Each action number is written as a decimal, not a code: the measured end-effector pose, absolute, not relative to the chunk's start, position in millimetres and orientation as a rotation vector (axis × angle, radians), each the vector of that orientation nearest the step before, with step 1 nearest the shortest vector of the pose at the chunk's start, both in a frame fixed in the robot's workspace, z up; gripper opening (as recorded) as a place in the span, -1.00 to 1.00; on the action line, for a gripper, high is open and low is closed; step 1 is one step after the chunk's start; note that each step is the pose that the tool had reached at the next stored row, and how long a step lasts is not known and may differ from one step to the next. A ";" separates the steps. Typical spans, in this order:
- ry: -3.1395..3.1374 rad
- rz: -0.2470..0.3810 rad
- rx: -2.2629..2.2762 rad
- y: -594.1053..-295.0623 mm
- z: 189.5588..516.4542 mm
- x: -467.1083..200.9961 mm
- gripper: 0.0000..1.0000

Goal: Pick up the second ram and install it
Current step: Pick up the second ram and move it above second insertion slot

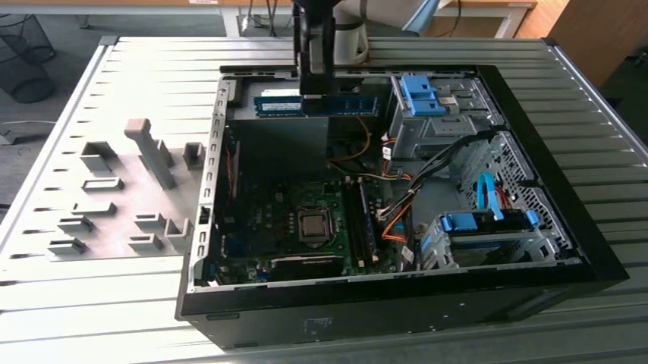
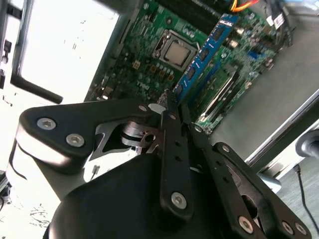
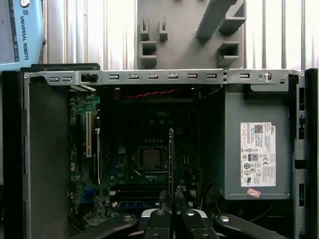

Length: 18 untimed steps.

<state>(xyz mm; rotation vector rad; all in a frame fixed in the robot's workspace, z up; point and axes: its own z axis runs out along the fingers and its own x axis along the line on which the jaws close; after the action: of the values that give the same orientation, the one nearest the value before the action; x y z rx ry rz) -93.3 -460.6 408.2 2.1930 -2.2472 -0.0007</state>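
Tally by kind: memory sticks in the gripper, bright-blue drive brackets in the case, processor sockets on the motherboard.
Long thin blue-green circuit-board memory stick, held in the gripper: 1
Bright-blue plastic drive brackets: 2
Square metal processor socket: 1
Total: 4

Ribbed grey metal table (image 1: 91,303), black wire-mesh wastebasket (image 1: 26,53) on grey floor (image 1: 76,30), wooden cabinet (image 1: 597,34) at the exterior view's right, bright even light

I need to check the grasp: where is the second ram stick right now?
In the exterior view the gripper holds the ram stick above the grey power supply, on the exterior view's left of the blue drive bracket.
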 end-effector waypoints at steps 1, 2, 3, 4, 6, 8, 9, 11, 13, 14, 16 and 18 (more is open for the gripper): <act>-2.247 -0.001 2.193 -460.7 408.2 -89.9 -0.73; -2.247 -0.001 2.193 -460.7 408.3 -86.3 -0.73; -2.247 -0.001 2.193 -460.6 408.3 -82.6 -0.73; -2.247 -0.001 2.193 -460.7 408.3 -78.8 -0.73; -2.247 -0.001 2.193 -460.7 408.3 -71.9 -0.73; -2.247 -0.001 2.193 -460.7 408.2 -64.7 -0.73; -2.247 -0.001 2.193 -460.7 408.2 -61.1 -0.73; -2.247 -0.001 2.193 -460.6 408.2 -53.9 -0.73; -2.247 -0.001 2.193 -460.7 408.2 -48.6 -0.73; -2.247 -0.001 2.193 -460.7 408.2 -47.8 -0.73; -2.247 -0.001 2.193 -460.7 408.2 -46.2 -0.73; -2.247 -0.001 2.193 -460.7 408.2 -45.6 -0.73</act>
<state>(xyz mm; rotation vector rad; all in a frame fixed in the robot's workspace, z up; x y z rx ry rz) -45.6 -460.7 408.2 2.1929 -2.2473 -0.0007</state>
